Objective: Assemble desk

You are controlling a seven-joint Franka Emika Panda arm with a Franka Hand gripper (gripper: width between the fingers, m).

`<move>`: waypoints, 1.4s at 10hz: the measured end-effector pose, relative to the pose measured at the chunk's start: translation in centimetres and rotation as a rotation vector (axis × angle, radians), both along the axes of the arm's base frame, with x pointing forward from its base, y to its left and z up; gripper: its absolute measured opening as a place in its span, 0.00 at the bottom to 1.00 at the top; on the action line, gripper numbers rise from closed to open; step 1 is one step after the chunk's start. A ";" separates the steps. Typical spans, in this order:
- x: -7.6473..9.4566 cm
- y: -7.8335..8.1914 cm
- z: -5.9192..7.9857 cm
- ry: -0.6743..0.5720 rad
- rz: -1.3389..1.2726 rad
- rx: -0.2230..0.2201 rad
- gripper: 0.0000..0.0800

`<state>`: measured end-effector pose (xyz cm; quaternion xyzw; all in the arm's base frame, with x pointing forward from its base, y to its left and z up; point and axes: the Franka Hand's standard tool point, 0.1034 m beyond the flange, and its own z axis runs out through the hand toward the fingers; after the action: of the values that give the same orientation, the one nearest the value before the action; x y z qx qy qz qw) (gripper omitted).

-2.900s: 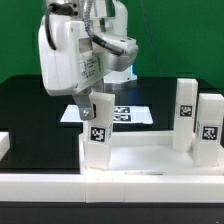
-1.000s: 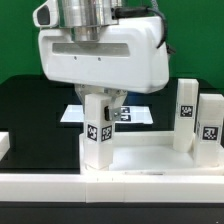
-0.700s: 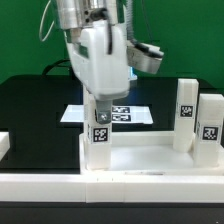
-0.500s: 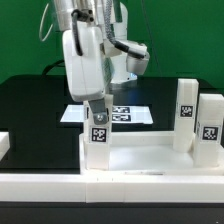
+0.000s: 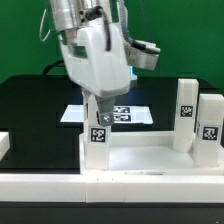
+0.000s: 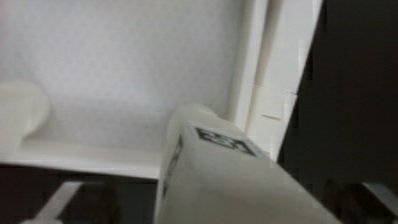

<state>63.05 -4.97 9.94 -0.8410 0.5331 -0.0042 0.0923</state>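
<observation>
The white tabletop panel [image 5: 150, 157] lies flat near the front, rim up. A white square leg [image 5: 98, 142] with a black-and-white tag stands upright in its corner at the exterior view's left. My gripper [image 5: 102, 108] is open around the top of this leg from above. A second tagged leg [image 5: 186, 114] stands upright at the panel's far corner on the exterior view's right, and a third leg [image 5: 208, 131] stands just beside it. In the wrist view the first leg [image 6: 231, 175] runs down between my fingers over the panel [image 6: 125, 70], with a round socket [image 6: 15, 112] at the edge.
The marker board [image 5: 130, 115] lies on the black table behind the panel. A long white rail [image 5: 110, 187] runs along the front edge. A short white piece [image 5: 3, 146] sits at the exterior view's left edge.
My wrist and hand have turned about the upright leg's axis several times. The leg stays in the same corner, and the other legs and panel have not moved.
</observation>
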 end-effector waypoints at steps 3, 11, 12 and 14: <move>-0.4 -0.4 0.1 -0.059 0.234 -0.053 0.80; 0.1 0.1 0.5 -0.092 0.688 -0.157 0.57; 0.1 0.0 0.5 -0.085 0.649 -0.155 0.36; 0.0 -0.2 0.4 -0.068 0.499 -0.140 0.36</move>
<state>63.04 -5.18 10.39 -0.9502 0.3043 -0.0463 0.0499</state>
